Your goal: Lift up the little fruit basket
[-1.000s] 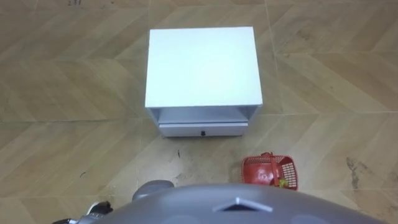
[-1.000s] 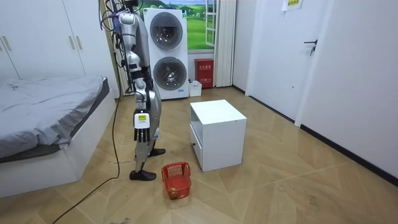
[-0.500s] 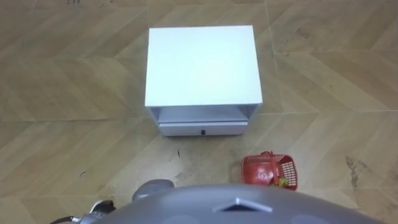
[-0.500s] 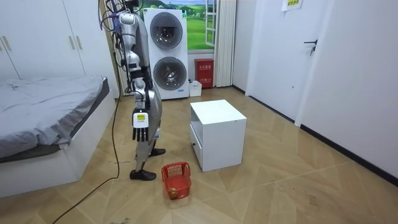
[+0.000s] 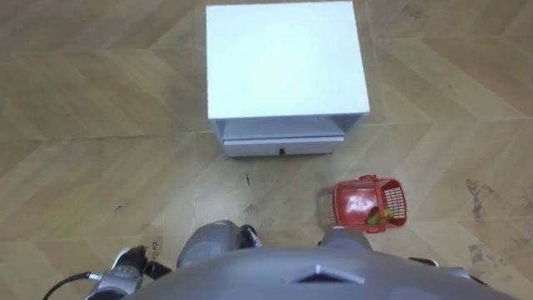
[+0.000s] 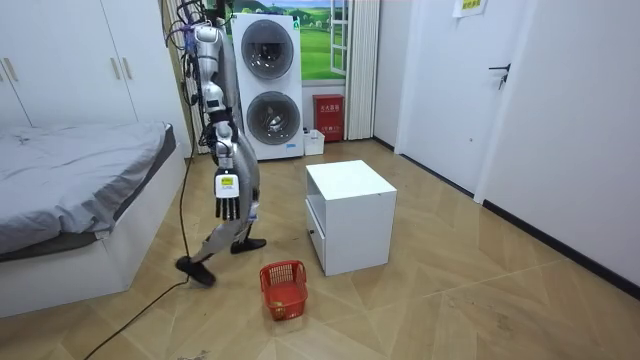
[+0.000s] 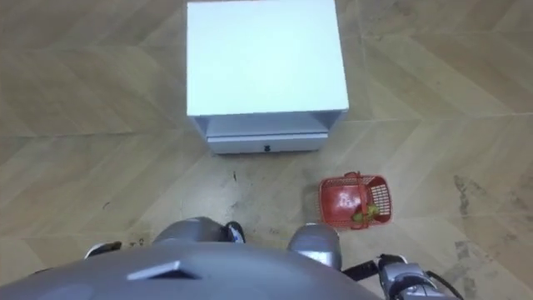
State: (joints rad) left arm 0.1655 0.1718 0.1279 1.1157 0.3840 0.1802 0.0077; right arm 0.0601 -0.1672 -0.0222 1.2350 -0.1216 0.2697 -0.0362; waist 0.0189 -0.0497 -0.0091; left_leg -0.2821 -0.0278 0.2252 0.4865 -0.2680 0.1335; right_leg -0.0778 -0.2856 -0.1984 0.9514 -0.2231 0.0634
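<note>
**Fruit basket: position.** The red fruit basket (image 5: pixel 371 204) is located on the floor (image 5: pixel 100 167), ahead of the robot and to its right. It is near the front right corner of the white cabinet (image 5: pixel 287 58) but apart from it. A small yellow-green fruit (image 5: pixel 376 218) is seen inside it. The basket is touched by neither hand.

**Robot hands.** In the room view the right robot hand (image 6: pixel 229 197) is hung at hip height with its fingers straight and spread downward, and nothing is held. The left robot hand (image 5: pixel 125 268) is seen at the lower left of the eye view, and its state cannot be told.

**Change since the preceding pictures.** One leg has been set back toward the bed (image 6: pixel 80 190), where both feet were previously close together. In the eye views the cabinet, its drawer (image 5: pixel 283 147) and the basket have shifted together. This is attributed to camera motion, since the basket is unmoved in the room view.

**Consequence for the task.** A step is judged to be in progress and the approach is not complete. The robot must be brought nearer the basket and lowered before its handle can be reached. No grasp has been started.
</note>
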